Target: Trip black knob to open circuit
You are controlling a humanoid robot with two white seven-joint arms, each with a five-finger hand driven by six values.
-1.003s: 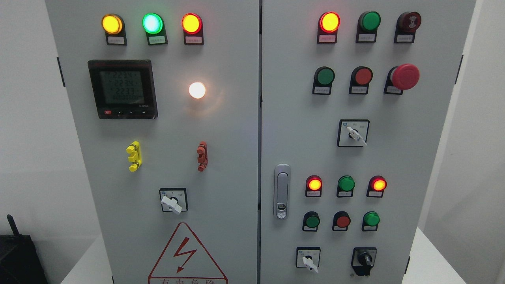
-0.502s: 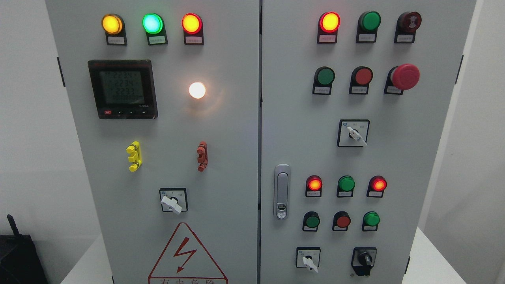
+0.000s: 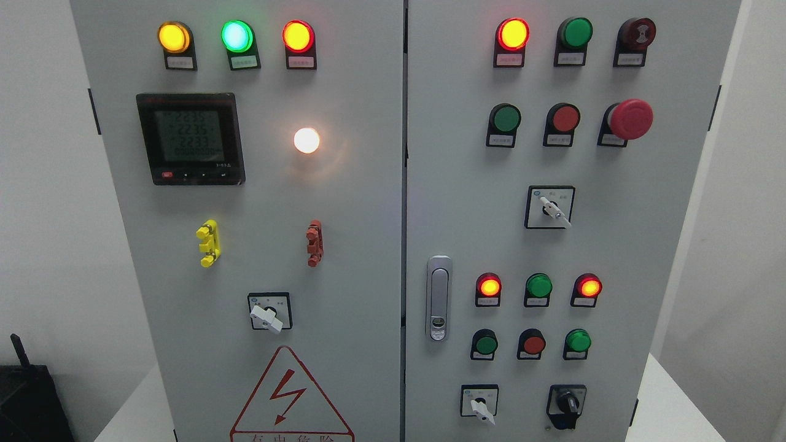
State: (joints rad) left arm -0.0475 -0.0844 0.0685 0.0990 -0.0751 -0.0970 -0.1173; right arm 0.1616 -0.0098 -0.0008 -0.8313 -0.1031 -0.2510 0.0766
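Observation:
The black knob [image 3: 567,404] sits at the lower right of the grey cabinet's right door [image 3: 645,258], its handle pointing roughly straight down. To its left is a white-handled selector [image 3: 481,406]. Neither of my hands nor any arm shows in the head view.
The left door carries a digital meter [image 3: 190,139], a lit white lamp [image 3: 306,140], yellow [image 3: 208,243] and red [image 3: 314,243] clips and a white selector [image 3: 268,315]. A red mushroom button [image 3: 630,119] juts out at upper right. A door latch [image 3: 438,298] sits mid-panel. A black device [image 3: 27,399] stands at lower left.
Only the digits on the meter have changed; nothing else has moved.

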